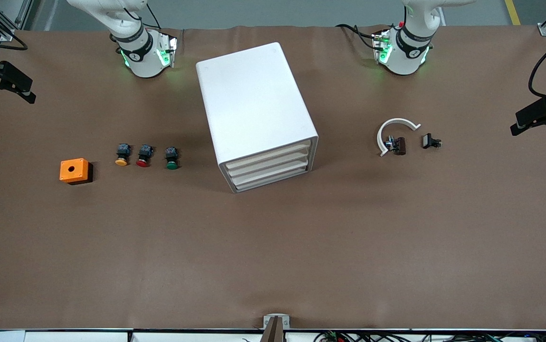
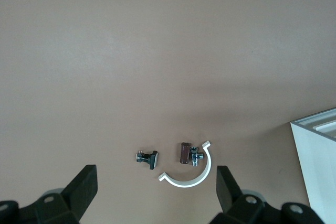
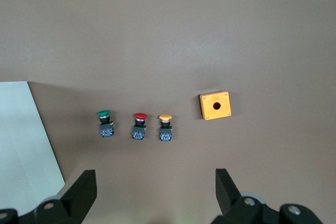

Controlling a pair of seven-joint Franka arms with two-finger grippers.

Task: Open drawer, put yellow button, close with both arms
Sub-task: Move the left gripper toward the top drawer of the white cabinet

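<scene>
The white cabinet [image 1: 253, 104] stands mid-table, its front facing the front camera. The drawer [image 1: 268, 154], the uppermost of three, is shut. The yellow button [image 1: 121, 155] lies on its side on the table toward the right arm's end, in a row with a red button [image 1: 144, 156] and a green button [image 1: 171, 158]. The right wrist view also shows the yellow button [image 3: 165, 127]. My right gripper [image 3: 155, 179] is open and empty, high over the table near its base. My left gripper [image 2: 156, 182] is open and empty, high over the small parts at its end.
An orange box with a hole [image 1: 74, 170] sits beside the yellow button, toward the right arm's end. A white C-shaped clamp [image 1: 396, 128] and two small metal parts [image 1: 396, 145] [image 1: 430, 141] lie toward the left arm's end. My black grippers are at both table ends.
</scene>
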